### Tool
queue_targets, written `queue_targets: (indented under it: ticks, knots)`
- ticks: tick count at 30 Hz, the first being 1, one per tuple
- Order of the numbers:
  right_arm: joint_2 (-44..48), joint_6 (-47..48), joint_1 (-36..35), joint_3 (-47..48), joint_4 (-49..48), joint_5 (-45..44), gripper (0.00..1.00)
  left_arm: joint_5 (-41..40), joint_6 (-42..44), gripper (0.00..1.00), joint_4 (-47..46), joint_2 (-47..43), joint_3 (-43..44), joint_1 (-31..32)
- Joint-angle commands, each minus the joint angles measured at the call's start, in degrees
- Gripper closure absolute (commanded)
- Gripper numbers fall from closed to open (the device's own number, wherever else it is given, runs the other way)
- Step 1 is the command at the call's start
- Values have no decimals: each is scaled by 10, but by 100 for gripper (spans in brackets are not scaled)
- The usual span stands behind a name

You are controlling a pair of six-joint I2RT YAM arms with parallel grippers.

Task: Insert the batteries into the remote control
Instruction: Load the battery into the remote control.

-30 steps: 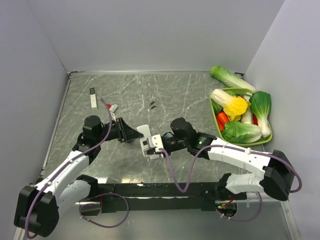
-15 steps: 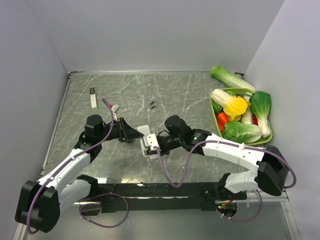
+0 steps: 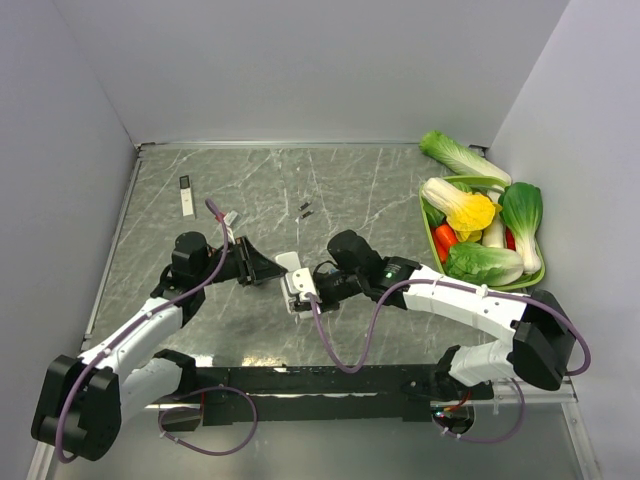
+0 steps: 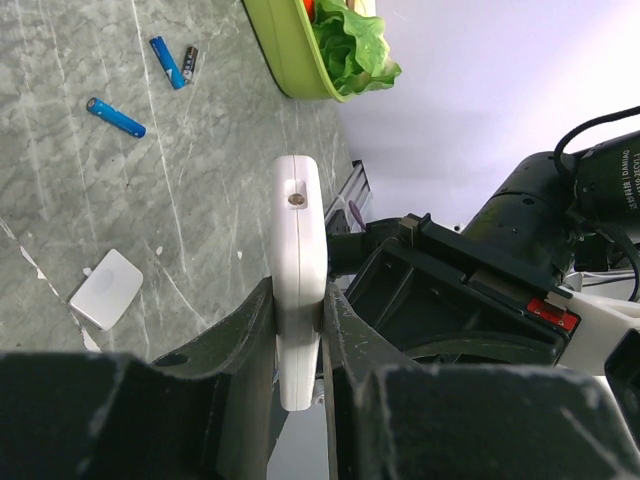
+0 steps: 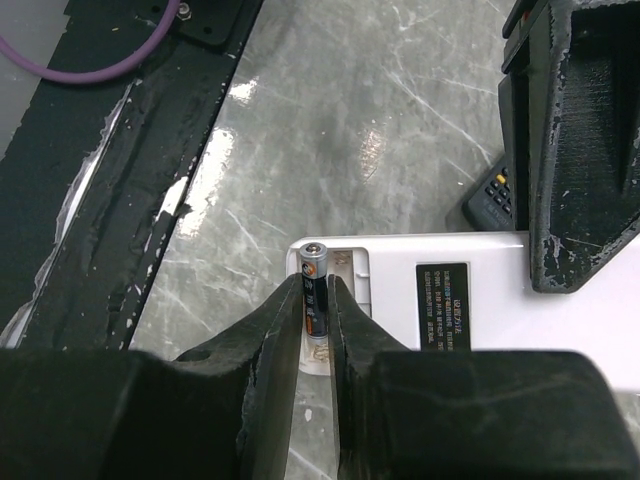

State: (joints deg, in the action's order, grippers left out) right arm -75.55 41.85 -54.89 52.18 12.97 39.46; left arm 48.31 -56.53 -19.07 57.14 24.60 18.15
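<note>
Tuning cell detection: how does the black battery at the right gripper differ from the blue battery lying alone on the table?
Colour: the black battery is dark with orange marking; the blue battery is blue. Place: the black battery sits at the open compartment of the white remote, between the fingers of the right gripper; the blue battery lies loose on the table, untouched. Both are thin cylindrical cells.

Grey marble-look tabletop (image 3: 380,190) — pale plain walls (image 3: 300,70) L/R + rear.
</note>
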Motion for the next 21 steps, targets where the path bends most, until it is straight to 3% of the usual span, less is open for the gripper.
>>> queue_targets:
  ticks: [1,9,14,21]
  knots:
    - [-6,11,-5,15,23,7,76,5,-23,99,-50,-4,7,1]
    - [-7,10,-6,17,27,4,73,0,-29,99,-55,1,0,1]
    - [0,3,-4,14,21,-5,64,-3,-31,99,-53,4,-2,1]
    - [-5,0,-4,20,25,-12,62,-9,-47,99,-62,12,-10,1]
